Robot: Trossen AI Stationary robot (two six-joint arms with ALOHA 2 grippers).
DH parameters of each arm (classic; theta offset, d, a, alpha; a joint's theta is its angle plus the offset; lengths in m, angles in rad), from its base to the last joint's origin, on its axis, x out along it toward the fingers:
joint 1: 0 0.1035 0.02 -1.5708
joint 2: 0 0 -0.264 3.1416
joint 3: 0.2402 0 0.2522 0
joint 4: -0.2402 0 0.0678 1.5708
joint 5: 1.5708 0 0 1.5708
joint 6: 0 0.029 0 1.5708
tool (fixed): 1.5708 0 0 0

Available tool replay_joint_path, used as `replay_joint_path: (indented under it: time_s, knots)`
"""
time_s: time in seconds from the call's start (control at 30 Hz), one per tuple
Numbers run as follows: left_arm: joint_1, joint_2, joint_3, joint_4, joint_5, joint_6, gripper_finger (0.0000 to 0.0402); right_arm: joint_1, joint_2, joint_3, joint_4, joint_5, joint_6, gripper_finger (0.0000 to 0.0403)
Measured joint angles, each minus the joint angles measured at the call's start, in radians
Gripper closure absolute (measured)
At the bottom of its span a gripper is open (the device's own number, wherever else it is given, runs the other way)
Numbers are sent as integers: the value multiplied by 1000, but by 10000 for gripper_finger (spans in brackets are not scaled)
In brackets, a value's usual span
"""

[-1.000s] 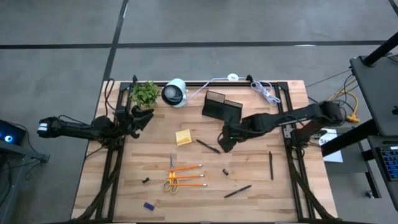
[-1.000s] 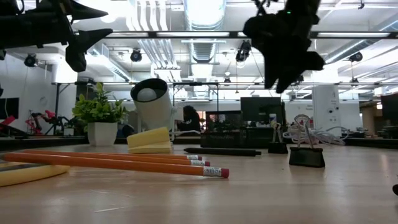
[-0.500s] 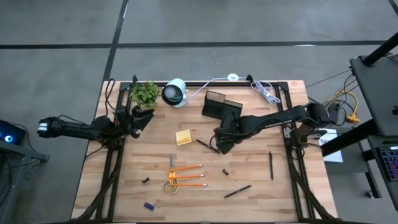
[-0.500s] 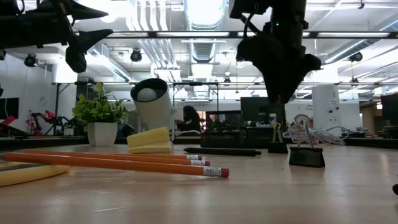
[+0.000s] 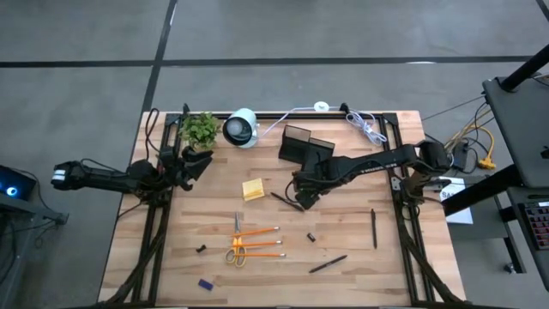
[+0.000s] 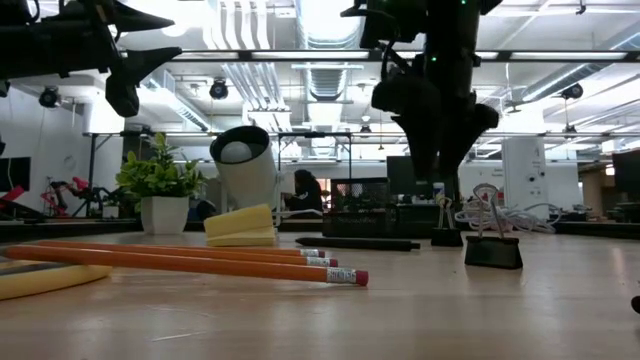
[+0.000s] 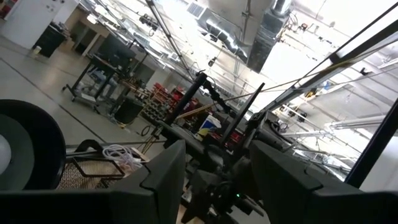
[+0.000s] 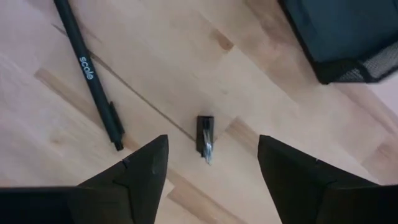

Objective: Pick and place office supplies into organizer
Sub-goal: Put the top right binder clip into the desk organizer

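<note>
From above, I see my right gripper (image 5: 300, 196) beside a slim black pen (image 5: 287, 202), at seven o'clock of the small black mesh organizer (image 5: 306, 146). Pen runs ten-to-four. Left gripper (image 5: 196, 160) waits, fingers parted.

Right wrist: fingers spread, straddling a tiny dark binder clip (image 8: 205, 134); pen (image 8: 90, 71) alongside.

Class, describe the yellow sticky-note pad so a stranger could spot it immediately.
Start at the black organizer at the table's back edge. Toward the left arm's side and slightly nearer the table's middle lies the sticky-note pad. It is the only flat yellow square; the nearby pen is thin and black.
</note>
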Motion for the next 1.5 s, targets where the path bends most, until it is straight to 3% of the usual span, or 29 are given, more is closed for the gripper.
replay_joint_path:
  time_s: [0.13,0.37,0.57,1.0,1.5]
  knots:
    - [0,1,-1,0,0,0,235,-8,-1,-49,66,-55,-18,163]
    - [0,1,-2,0,0,0,235,-9,-3,-116,112,-52,-26,163]
    - [0,2,-2,0,0,0,235,-13,-4,-191,249,-85,-23,164]
    - [0,4,-5,0,0,0,235,-16,-10,-201,248,-83,-2,182]
    - [0,4,-13,0,0,0,235,-20,-10,-201,247,-75,6,252]
